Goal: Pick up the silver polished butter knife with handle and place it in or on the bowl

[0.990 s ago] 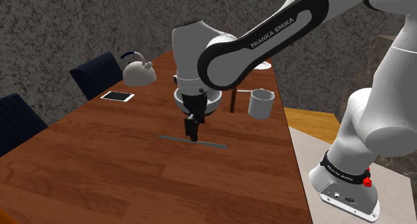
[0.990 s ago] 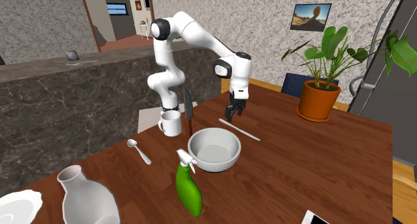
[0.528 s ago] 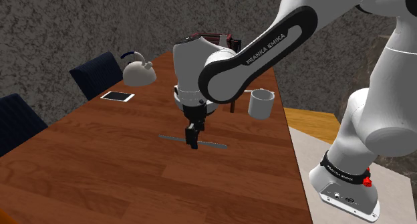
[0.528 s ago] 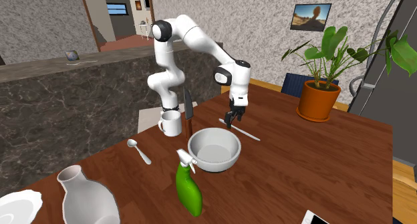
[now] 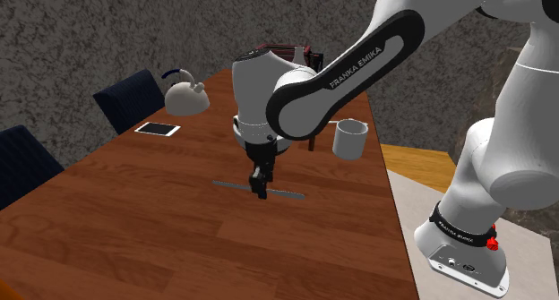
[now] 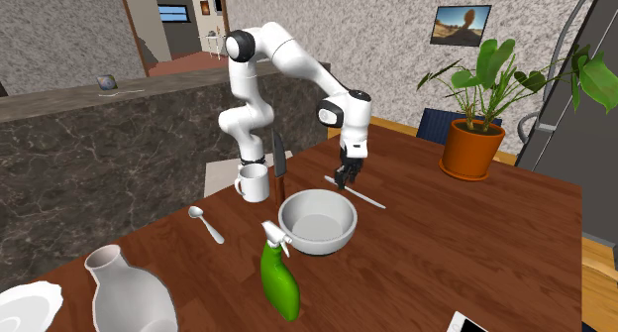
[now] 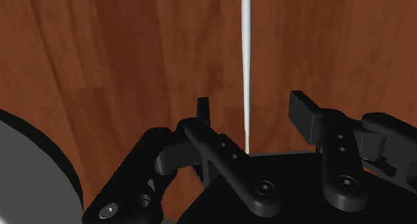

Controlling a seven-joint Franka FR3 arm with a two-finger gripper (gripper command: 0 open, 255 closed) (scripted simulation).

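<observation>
The butter knife (image 7: 245,55) lies straight between the open gripper's (image 7: 250,110) parted fingers (image 7: 204,111), untouched, its long axis square across their closing line.

Table (image 5: 134,218) glossy wood grain; knife (image 7: 245,69) pale, smooth, perhaps metal.

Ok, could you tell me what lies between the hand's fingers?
The knife, flat on the table, with the open hand astride it, in the wrist view.
</observation>
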